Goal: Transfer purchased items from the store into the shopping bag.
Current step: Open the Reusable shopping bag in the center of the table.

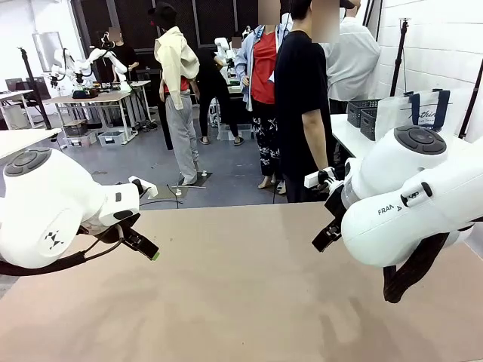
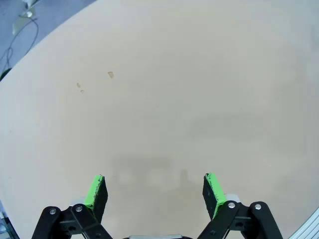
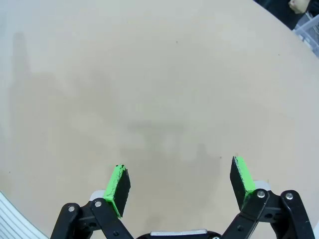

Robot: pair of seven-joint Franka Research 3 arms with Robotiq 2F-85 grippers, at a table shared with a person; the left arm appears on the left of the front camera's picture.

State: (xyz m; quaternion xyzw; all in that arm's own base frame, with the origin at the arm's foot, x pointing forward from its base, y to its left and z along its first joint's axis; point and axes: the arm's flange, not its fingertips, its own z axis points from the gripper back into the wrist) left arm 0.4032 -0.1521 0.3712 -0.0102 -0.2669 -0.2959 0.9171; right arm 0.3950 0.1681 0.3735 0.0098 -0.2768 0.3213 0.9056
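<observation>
The shopping bag [image 1: 424,111], translucent whitish with navy handles and a navy logo, stands on a white side table at the far right, behind my right arm. The purchased items are out of view. My left gripper [image 1: 143,245] hangs open above the left side of the tan table [image 1: 241,302]; in the left wrist view its jaws [image 2: 155,181] stand wide apart over bare tabletop. My right gripper [image 1: 326,237] hangs open above the right side; the right wrist view shows its green pads [image 3: 119,186] wide apart with nothing between them.
A person in a black shirt [image 1: 300,98] stands at the table's far edge, with other people behind. Dark grey lattice baskets [image 1: 364,115] sit on the white side table beside the bag. My right arm's bulky white links [image 1: 423,204] cover the table's right side.
</observation>
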